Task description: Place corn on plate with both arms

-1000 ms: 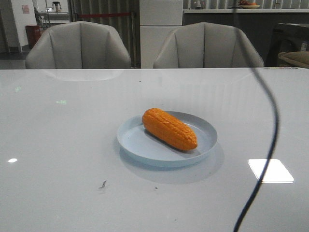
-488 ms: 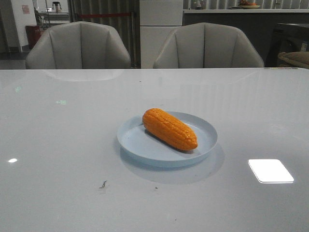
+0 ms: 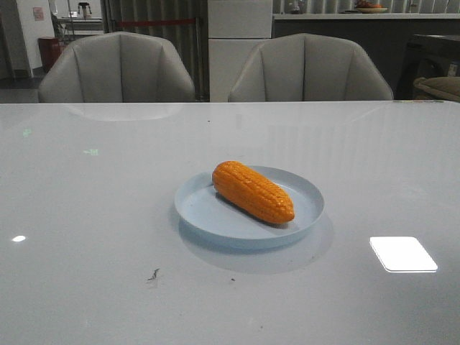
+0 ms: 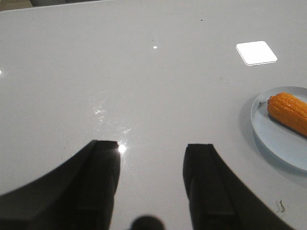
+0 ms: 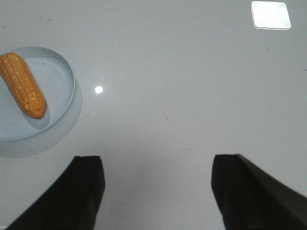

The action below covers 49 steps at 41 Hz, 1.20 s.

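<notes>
Gone since earlier: dark cable, frame right | corn rests on plate, centre | stiff, bumpy, grippable mid-body | left tool half open, right tool spread wide, empty

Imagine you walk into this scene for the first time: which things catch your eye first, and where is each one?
The deep orange corn stands out at once, lying diagonally inside the pale blue plate near the middle of the glossy white table. A bright rectangular light reflection glares on the table to the plate's right. In the wrist views, the left gripper and right gripper hang open over bare table, apart from the plate.
</notes>
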Each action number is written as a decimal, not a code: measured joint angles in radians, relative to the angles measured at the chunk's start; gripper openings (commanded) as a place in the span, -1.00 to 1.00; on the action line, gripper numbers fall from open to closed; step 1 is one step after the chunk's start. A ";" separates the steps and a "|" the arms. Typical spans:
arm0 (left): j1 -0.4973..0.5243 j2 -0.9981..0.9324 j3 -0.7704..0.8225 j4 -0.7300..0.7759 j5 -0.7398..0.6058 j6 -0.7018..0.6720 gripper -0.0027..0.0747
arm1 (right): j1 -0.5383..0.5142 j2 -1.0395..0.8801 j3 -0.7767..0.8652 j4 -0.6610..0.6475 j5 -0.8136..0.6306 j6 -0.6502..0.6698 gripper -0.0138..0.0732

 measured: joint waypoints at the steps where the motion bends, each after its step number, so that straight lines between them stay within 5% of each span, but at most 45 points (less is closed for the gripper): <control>1: 0.000 0.000 0.000 0.000 0.000 0.000 0.05 | 0.000 0.000 0.000 0.000 0.000 0.000 0.64; 20: 0.000 0.000 0.000 0.000 0.000 0.000 -0.70 | 0.000 0.000 0.000 0.000 0.000 0.000 0.64; 49: 0.044 -0.098 0.072 -0.088 -0.002 0.000 -0.70 | 0.000 0.000 0.000 0.000 0.000 0.000 0.64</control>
